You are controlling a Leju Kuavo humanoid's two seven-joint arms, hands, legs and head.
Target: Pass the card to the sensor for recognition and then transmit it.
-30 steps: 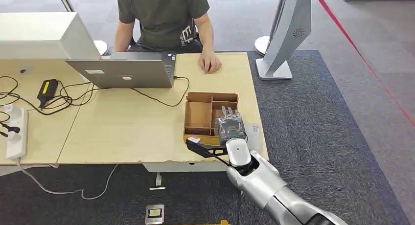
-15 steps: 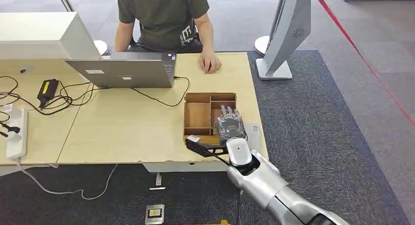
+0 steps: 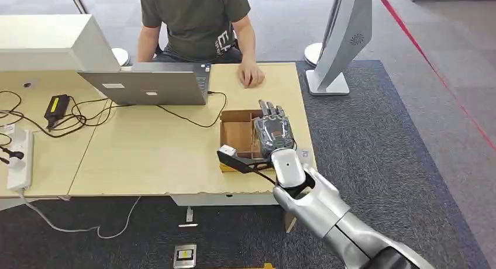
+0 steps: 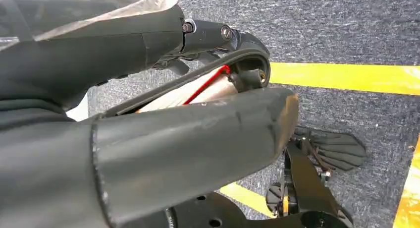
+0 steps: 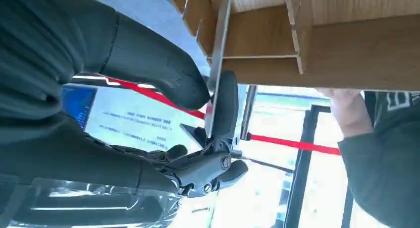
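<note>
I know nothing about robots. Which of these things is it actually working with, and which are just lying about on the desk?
In the job:
- right hand, pinching the card
- wooden divided box, beneath that hand

Just lying about:
- laptop
- black charger
- white power strip

Light wooden table (image 3: pixel 152 158) bearing an open laptop (image 3: pixel 149 85) near its far edge, a compartmented wooden tray (image 3: pixel 238 137) toward its right edge, and a power strip (image 3: pixel 19 159), power adapter (image 3: pixel 56 107) and cables at its left end
</note>
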